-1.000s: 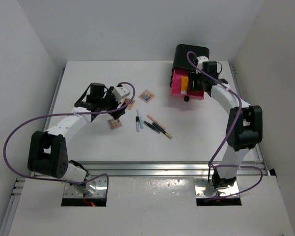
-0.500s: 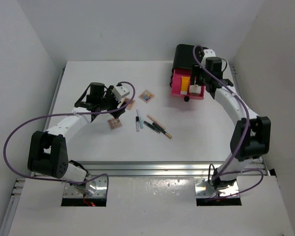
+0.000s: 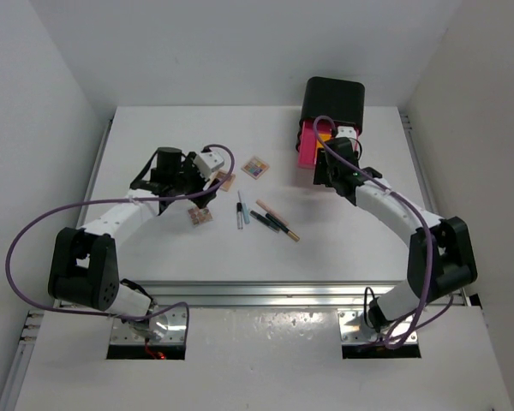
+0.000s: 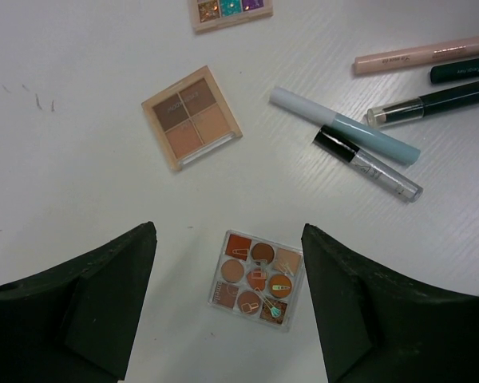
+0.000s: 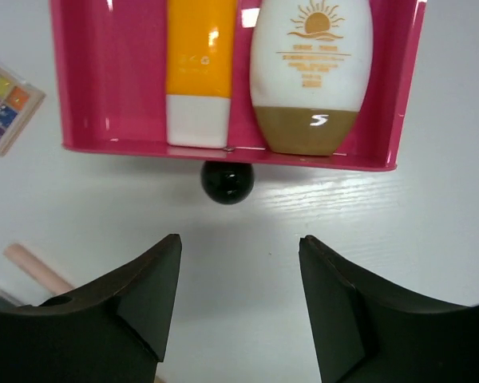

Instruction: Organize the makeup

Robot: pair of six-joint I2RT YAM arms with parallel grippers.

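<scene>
My left gripper (image 4: 227,239) is open above a clear palette (image 4: 255,279) of orange-brown pans lying between its fingers. A brown four-pan palette (image 4: 191,118) and a multicoloured palette (image 4: 231,9) lie beyond. Several sticks lie to the right: a white-blue one (image 4: 343,126), a black-silver one (image 4: 367,162), a peach one (image 4: 423,54). In the top view the left gripper (image 3: 204,199) is over the clear palette (image 3: 200,215). My right gripper (image 5: 239,303) is open and empty, just in front of the drawer's black knob (image 5: 227,181). The orange white-capped tube (image 5: 198,68) lies in the open pink drawer (image 5: 104,96).
A white and tan bottle (image 5: 310,72) lies beside the tube in the drawer. The black box (image 3: 334,98) stands at the back right with its pink drawer (image 3: 307,141) pulled out. The right arm (image 3: 385,201) reaches across the table's right side.
My right gripper has drawn back from over the open drawer to the table in front of its knob. The left arm has hardly moved.
</scene>
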